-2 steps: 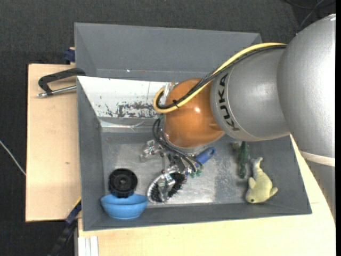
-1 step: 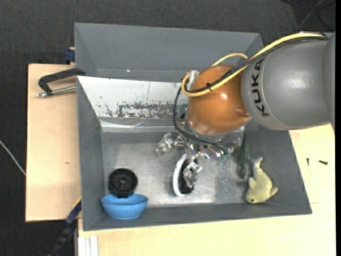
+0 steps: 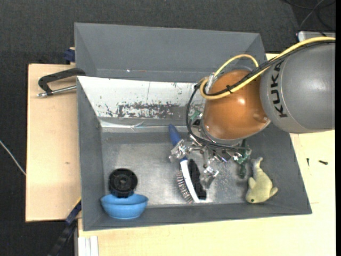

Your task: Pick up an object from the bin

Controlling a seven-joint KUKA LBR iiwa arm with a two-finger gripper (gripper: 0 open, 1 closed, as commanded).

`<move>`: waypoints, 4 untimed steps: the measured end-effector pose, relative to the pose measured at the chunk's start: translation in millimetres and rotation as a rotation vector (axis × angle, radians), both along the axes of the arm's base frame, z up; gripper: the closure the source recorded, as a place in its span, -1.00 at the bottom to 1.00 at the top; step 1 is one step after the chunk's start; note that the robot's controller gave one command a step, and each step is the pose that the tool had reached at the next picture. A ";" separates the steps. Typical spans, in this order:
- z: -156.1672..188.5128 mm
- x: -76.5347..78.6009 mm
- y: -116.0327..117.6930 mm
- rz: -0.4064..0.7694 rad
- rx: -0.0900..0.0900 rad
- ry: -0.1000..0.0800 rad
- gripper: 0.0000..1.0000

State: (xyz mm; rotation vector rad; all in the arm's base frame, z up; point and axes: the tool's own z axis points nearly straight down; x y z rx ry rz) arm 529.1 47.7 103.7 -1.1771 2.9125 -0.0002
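My gripper (image 3: 193, 163) hangs low in the right half of the bin, under the orange wrist cover. Its metal fingers stand open, one at the left (image 3: 178, 151) and one lower right (image 3: 209, 174). A black and white brush (image 3: 190, 184) lies on the floor just below, its upper end between the fingers. A blue handle-like piece (image 3: 175, 133) pokes out at the gripper's upper left. A small green thing (image 3: 244, 159) lies at its right, partly hidden.
A pale yellow plush fish (image 3: 260, 186) rests near the right wall. A black round cap (image 3: 122, 181) and a blue bowl (image 3: 124, 206) sit in the front left corner. The arm and orange cover hide the bin's back right.
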 end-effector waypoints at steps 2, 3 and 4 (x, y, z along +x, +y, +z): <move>-31.9 -25.4 -27.2 0.054 0.003 -0.005 -1.00; -30.2 -23.5 -26.2 0.055 0.005 -0.011 1.00; 20.1 -21.7 -24.7 0.054 0.002 -0.009 1.00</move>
